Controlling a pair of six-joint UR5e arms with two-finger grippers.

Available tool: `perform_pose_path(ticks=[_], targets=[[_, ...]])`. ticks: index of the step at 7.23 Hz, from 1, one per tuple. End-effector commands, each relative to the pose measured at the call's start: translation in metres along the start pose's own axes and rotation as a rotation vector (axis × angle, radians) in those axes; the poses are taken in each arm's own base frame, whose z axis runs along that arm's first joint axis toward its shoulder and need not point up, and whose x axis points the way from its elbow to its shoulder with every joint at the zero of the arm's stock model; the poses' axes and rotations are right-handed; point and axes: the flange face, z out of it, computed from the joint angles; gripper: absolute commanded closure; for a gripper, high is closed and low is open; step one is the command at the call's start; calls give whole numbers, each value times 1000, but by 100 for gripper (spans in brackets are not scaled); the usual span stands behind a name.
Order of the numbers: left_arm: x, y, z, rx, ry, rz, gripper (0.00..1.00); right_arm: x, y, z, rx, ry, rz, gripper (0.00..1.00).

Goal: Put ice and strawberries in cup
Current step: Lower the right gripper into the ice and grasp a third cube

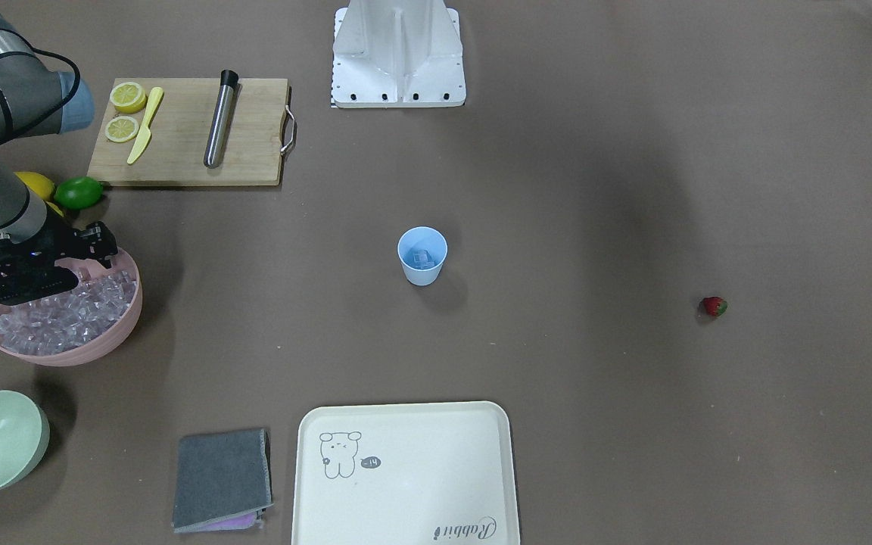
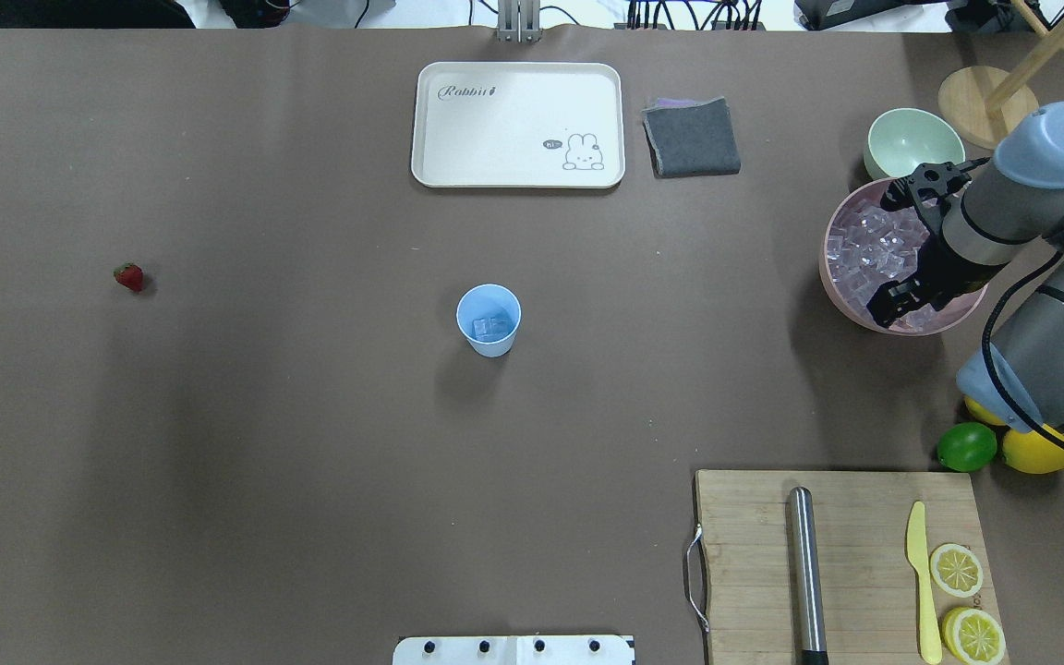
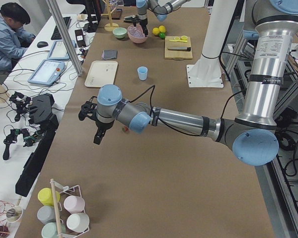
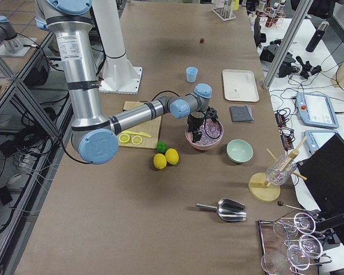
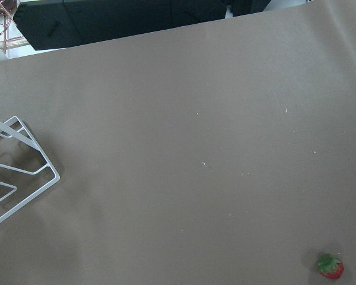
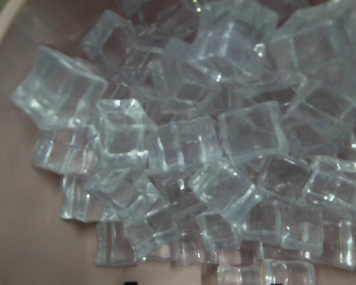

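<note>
The light-blue cup (image 2: 489,320) stands upright mid-table, with an ice cube or two at its bottom (image 1: 421,257). Ice (image 2: 869,245) fills the pink bowl (image 2: 828,277) at the table's right. My right gripper (image 2: 897,245) hangs just over that ice, fingers apart and open with nothing between them; its wrist view shows only cubes (image 6: 184,148). One strawberry (image 2: 128,276) lies alone far left, also at the lower right of the left wrist view (image 5: 331,266). My left gripper (image 3: 89,125) hovers above the table near it; it is open.
A pale green bowl (image 2: 912,140) sits beside the pink bowl. A lime (image 2: 966,446) and lemons (image 2: 1035,451) lie under the right arm. The cutting board (image 2: 864,517) carries a steel rod, yellow knife and lemon slices. A cream tray (image 2: 518,125) and grey cloth (image 2: 691,137) lie at the far edge.
</note>
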Motion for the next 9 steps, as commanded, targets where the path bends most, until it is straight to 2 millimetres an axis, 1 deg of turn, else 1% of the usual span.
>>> perform_pose_path(ticks=[1,3,4,5,7,8,9], targets=[[1,0,-1,6,1,6,2,4,-2,0,-1,5,-20,20],[0,2,0,3,0,3,2,11,-5,-8,12,6,-19,20],[-1,2,1,2,0,2,2,13,-5,-3,5,12,-29,20],[-2,3,1,1,-1,1,2,19,-4,5,-8,17,-19,20],[-2,4,1,1,-1,1,2,23,-6,10,-14,29,-13,20],[-2,4,1,1,-1,1,2,20,-8,9,-11,27,-18,22],[-2,5,1,1,-1,1,2,19,-8,7,-8,26,-18,36]])
